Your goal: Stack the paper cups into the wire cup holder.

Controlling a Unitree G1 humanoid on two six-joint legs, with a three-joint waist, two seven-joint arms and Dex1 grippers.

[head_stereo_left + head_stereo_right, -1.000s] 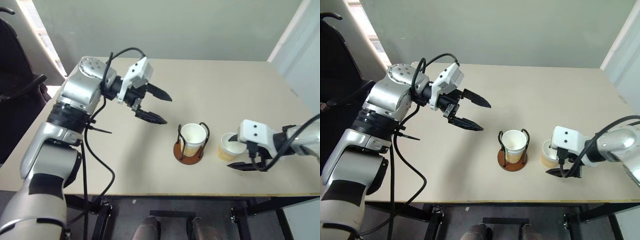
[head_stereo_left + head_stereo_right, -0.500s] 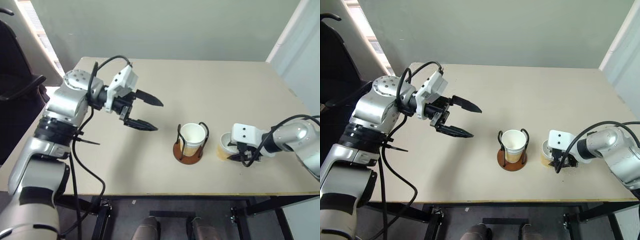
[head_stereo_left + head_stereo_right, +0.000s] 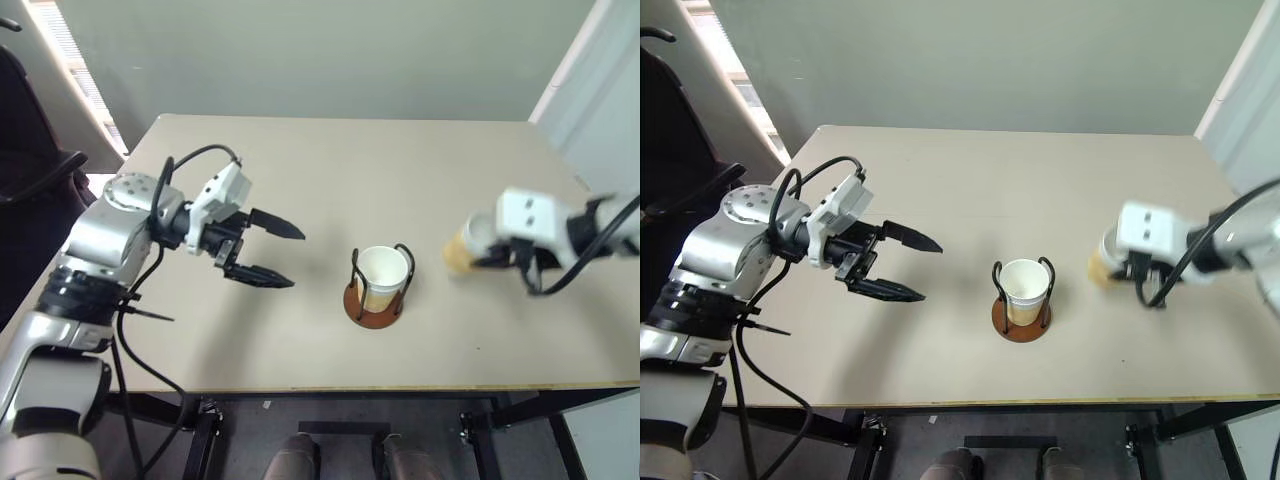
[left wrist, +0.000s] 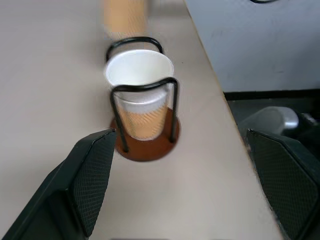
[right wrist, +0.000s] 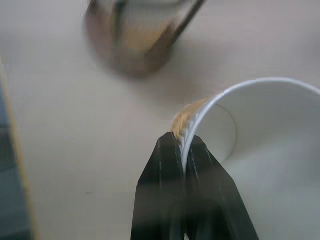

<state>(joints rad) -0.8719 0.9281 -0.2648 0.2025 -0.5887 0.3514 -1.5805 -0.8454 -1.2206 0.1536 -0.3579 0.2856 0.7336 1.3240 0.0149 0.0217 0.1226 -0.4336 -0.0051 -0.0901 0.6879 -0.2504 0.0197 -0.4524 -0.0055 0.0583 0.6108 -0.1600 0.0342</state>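
Paper cup (image 5: 260, 145) clamped by its rim in right gripper (image 5: 182, 145), raised at 3 o'clock of holder (image 3: 377, 285) | holder carries a second cup (image 3: 383, 275) mid-table (image 3: 400, 160) | left gripper (image 3: 270, 253) spread wide, at holder's 9 o'clock, well apart

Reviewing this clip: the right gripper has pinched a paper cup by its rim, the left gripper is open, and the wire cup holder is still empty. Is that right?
Not quite: the wire cup holder is not empty. The left wrist view shows a paper cup already standing in it, between the wire loops. The rest holds: the right gripper is shut on the rim of another cup, and the left gripper is open.
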